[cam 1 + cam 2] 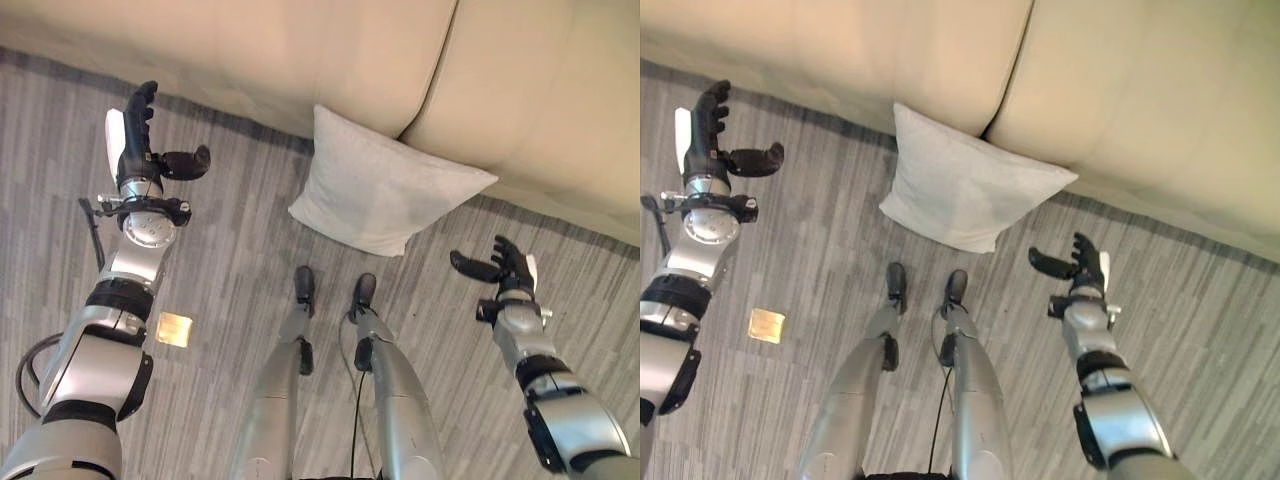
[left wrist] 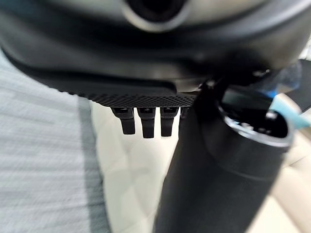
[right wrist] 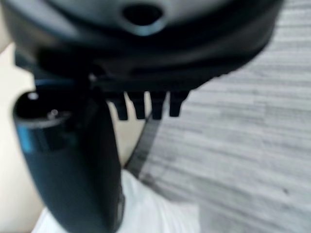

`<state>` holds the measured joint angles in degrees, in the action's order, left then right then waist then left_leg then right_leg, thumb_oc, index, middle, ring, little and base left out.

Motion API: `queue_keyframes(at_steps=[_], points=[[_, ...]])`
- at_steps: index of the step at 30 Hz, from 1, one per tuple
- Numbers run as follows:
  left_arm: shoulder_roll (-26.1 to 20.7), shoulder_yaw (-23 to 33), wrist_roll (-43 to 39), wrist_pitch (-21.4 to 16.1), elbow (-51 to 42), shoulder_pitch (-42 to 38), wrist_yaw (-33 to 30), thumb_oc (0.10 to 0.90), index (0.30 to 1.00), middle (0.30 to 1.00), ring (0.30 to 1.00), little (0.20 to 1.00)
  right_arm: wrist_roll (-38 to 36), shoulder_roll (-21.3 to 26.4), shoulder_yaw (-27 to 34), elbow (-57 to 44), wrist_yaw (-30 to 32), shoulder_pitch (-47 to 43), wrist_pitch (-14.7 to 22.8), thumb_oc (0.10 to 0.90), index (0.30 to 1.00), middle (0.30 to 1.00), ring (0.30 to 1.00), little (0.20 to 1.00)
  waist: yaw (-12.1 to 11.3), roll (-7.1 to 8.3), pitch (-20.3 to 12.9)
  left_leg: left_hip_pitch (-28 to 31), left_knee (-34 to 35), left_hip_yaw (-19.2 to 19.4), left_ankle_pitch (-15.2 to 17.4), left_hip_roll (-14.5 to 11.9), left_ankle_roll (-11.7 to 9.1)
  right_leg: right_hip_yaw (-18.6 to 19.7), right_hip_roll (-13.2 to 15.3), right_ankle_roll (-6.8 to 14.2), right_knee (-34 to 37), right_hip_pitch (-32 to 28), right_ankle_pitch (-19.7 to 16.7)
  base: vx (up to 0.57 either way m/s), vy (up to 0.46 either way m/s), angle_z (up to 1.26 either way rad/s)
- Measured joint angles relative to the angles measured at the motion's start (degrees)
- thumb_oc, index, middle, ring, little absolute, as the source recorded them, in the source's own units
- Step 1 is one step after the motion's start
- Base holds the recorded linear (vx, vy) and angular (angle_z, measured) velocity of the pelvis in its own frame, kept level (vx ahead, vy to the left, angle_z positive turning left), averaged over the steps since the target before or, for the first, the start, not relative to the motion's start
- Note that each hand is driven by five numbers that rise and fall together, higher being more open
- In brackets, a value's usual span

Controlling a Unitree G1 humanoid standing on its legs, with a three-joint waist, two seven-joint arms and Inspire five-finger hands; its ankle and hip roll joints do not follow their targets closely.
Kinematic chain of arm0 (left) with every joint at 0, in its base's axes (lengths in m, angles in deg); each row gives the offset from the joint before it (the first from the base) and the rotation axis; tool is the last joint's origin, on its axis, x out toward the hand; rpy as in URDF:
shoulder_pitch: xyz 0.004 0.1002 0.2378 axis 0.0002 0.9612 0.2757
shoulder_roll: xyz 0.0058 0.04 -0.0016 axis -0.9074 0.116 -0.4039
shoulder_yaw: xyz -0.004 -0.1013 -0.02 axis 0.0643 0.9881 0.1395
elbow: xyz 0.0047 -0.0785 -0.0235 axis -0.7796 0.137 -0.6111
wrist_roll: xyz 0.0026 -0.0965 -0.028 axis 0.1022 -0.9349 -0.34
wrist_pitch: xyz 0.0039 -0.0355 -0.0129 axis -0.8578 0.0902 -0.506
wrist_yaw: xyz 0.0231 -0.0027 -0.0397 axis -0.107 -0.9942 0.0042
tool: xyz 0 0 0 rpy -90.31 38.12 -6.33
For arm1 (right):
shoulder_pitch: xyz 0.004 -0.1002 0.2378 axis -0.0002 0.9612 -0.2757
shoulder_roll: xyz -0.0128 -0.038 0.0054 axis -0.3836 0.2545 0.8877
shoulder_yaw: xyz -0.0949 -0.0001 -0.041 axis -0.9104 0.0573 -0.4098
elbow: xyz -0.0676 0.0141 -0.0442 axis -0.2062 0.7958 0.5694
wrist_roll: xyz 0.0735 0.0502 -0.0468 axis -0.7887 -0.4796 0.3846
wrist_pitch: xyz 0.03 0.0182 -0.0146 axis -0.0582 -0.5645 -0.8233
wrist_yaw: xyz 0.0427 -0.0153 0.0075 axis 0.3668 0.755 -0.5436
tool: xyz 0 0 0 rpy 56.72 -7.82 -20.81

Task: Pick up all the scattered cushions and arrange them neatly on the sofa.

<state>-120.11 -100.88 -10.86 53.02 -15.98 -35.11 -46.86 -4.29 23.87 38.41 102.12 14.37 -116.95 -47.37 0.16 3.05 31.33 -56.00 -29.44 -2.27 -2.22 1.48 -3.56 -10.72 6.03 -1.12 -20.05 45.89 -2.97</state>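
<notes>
A pale cushion [image 1: 385, 190] lies on the grey floor [image 1: 240, 270], with its top corner leaning against the front of the beige sofa [image 1: 300, 60], so it needs to be picked up. The left hand [image 1: 140, 140] is held up on one side and the right hand [image 1: 500, 265] on the other, both with fingers spread wide and holding nothing. I think they stay apart like this so they can come in from both sides and squeeze the soft cushion between them.

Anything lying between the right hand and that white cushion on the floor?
No. Between the right hand and the cushion, the left eye view shows just bare grey floor.
</notes>
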Motion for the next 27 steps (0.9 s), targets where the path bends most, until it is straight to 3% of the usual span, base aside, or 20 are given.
queue_keyframes(at_steps=[1, 2, 3, 4, 6, 9, 14, 17, 19, 20, 21, 22, 25, 27], points=[[1.19, -1.39, -3.11, -0.07, 2.4, -1.06, 0.17, 0.8, 0.9, 0.9, 0.9, 0.9, -1.78, 0.71, -1.44, -1.74, 0.53, -3.59, 1.26, 0.8, 0.9, 0.9, 0.9, 0.9, 1.2, -1.53, 0.03, -1.57, 3.0, -1.81, -0.25, -2.06, -0.83, -0.29, 0.21, 0.3, -4.07, 3.18, 2.44, 0.04, 0.243, -0.37], [1.81, -1.31, -4.44, -0.05, 2.58, -1.07, 0.53, 0.8, 0.9, 0.9, 0.9, 0.9, -3.02, 0.72, -1.49, -3.29, 0.54, -5.05, 1.4, 0.8, 0.9, 0.9, 0.9, 0.9, 1.32, -1.59, 0.08, -1.58, 5.32, -1.94, -1.23, -4.17, -1.68, 0.42, -0.01, 0.43, -6.99, 5.63, 4.09, 0.04, 0.162, -0.33], [2.91, -1.3, -5.89, -0.1, 2.55, -1.63, 1.12, 0.8, 0.9, 0.9, 0.9, 0.9, -3.62, 1.59, -2.74, -4.26, 0.42, -6.3, 1.97, 0.8, 0.9, 0.9, 0.9, 0.9, 1.77, -1.8, 0.13, -1.43, 7.85, -2.8, -4.15, -4.54, -1.47, 1.27, 0.44, 1.05, -10.0, 8.33, 5.69, 0.05, 0.117, -0.2], [4.41, -2.08, -7.86, -0.12, 1.29, -4.17, 2.65, 0.8, 0.9, 0.9, 0.9, 0.9, -5.17, 3.11, -2.12, -5.63, 0.54, -8.0, 3.2, 0.8, 0.9, 0.9, 0.9, 0.9, 2.71, -1.36, -0.11, -4.08, 9.1, -1.08, -5.82, -3.16, 0.21, 2.76, 2.4, 1.78, -11.94, 12.7, 6.1, 0.07, 0.136, 0.03], [5.34, -3.84, -11.42, -1.6, -3.45, -5.95, 5.12, 0.8, 0.9, 0.9, 0.9, 0.9, -7.83, 3.09, -0.11, -7.44, 1.6, -10.5, 4.06, 0.8, 0.9, 0.9, 0.9, 0.9, 2.51, -1.01, -0.03, -7.77, 10.45, 0.31, -6.93, -1.58, 0.5, 3.83, 4.06, 2.99, -11.06, 17.1, 5.99, 0.07, 0.131, 0.12], [7.87, -9.04, -16.91, -1.4, -0.26, -12.43, 10.37, 0.8, 0.9, 0.9, 0.9, 0.9, -13.5, 0.85, -2.8, -5.57, 2.08, -16.73, 4.88, 0.8, 0.9, 0.9, 0.9, 0.9, 2.16, -1.04, -0.22, -12.69, 10.72, 1.88, -6.88, -0.67, 0.55, 5.07, 5.18, 4.29, -10.01, 22.4, 5.61, 0.07, 0.115, -0.03], [9.57, -13.18, -18.19, 0.22, 4.19, -19.47, 14.07, 0.8, 0.9, 0.9, 0.9, 0.9, -14.54, 0.0, -8.02, -6.31, 2.05, -20.75, 6.41, 0.8, 0.9, 0.9, 0.9, 0.9, 3.2, -1.04, -0.33, -17.08, 10.49, 3.08, -6.85, -0.69, 0.65, 6.92, 4.92, 5.34, -8.73, 27.06, 4.69, 0.07, 0.053, -0.11], [13.23, -14.56, -18.38, 0.69, 6.12, -22.73, 13.69, 0.8, 0.9, 0.9, 0.9, 0.9, -11.22, -1.18, -10.53, -4.96, 2.5, -22.99, 6.1, 0.8, 0.9, 0.9, 0.9, 0.9, 3.63, -1.37, -3.11, -20.11, 10.37, 3.48, -6.25, -1.57, 1.5, 7.68, 3.69, 5.44, -7.37, 30.06, 3.19, 0.07, 0.014, -0.2], [14.77, -14.44, -19.3, 1.35, 7.08, -24.86, 13.57, 0.8, 0.9, 0.9, 0.9, 0.9, -10.61, -1.22, -10.78, -4.96, 2.71, -25.0, 6.02, 0.595, 0.592, 0.592, 0.592, 0.592, 3.67, -1.65, -3.22, -21.33, 9.98, 4.3, -6.18, -1.95, 1.62, 8.6, 3.34, 5.55, -7.37, 31.58, 2.5, 0.05, 0.02, -0.18], [15.53, -14.25, -20.22, 1.35, 7.23, -24.89, 13.49, 0.632, 0.648, 0.648, 0.648, 0.648, -10.35, -1.31, -10.82, -5.03, 2.75, -25.7, 5.98, 0.4, 0.3, 0.3, 0.3, 0.3, 3.61, -1.73, -3.28, -21.92, 9.82, 4.93, -6.08, -2.32, 1.76, 9.24, 2.94, 5.63, -6.98, 32.27, 1.99, 0.05, 0.029, -0.18], [15.29, -14.2, -20.74, 1.34, 7.36, -24.89, 13.5, 0.535, 0.502, 0.502, 0.502, 0.502, -10.07, -1.2, -10.82, -5.05, 2.75, -25.97, 5.98, 0.4, 0.3, 0.3, 0.3, 0.3, 3.57, -1.88, -3.36, -22.19, 9.79, 5.02, -6.08, -2.44, 1.77, 9.37, 2.78, 5.58, -6.74, 32.55, 1.74, 0.04, 0.03, -0.14], [15.33, -13.91, -22.13, 1.34, 7.64, -24.91, 13.45, 0.4, 0.3, 0.3, 0.3, 0.3, -10.05, -1.2, -10.86, -5.03, 2.82, -26.33, 5.93, 0.4, 0.3, 0.3, 0.3, 0.3, 3.66, -2.78, -3.92, -22.98, 9.7, 5.08, -5.97, -2.6, 1.89, 9.44, 2.55, 5.52, -5.91, 33.18, 1.37, 0.04, 0.036, -0.13], [14.92, -12.07, -22.49, 1.36, 8.3, -25.09, 13.35, 0.4, 0.3, 0.3, 0.3, 0.3, -10.05, -1.26, -10.91, -4.98, 3.12, -27.49, 5.74, 0.4, 0.3, 0.3, 0.3, 0.3, 3.6, -4.49, -5.34, -24.88, 9.32, 5.64, -5.99, -3.22, 1.93, 9.74, 1.86, 5.84, -3.74, 34.17, -0.56, 0.04, 0.006, -0.13], [13.88, -10.83, -22.56, 1.4, 8.42, -25.12, 12.79, 0.4, 0.3, 0.3, 0.3, 0.3, -9.48, -1.43, -11.27, -5.39, 3.12, -27.64, 5.69, 0.4, 0.3, 0.3, 0.3, 0.3, 3.76, -4.61, -5.43, -25.4, 8.52, 6.38, -5.52, -3.7, 2.6, 10.57, 1.35, 5.96, -2.99, 34.33, -1.28, 0.01, -0.017, -0.13]])
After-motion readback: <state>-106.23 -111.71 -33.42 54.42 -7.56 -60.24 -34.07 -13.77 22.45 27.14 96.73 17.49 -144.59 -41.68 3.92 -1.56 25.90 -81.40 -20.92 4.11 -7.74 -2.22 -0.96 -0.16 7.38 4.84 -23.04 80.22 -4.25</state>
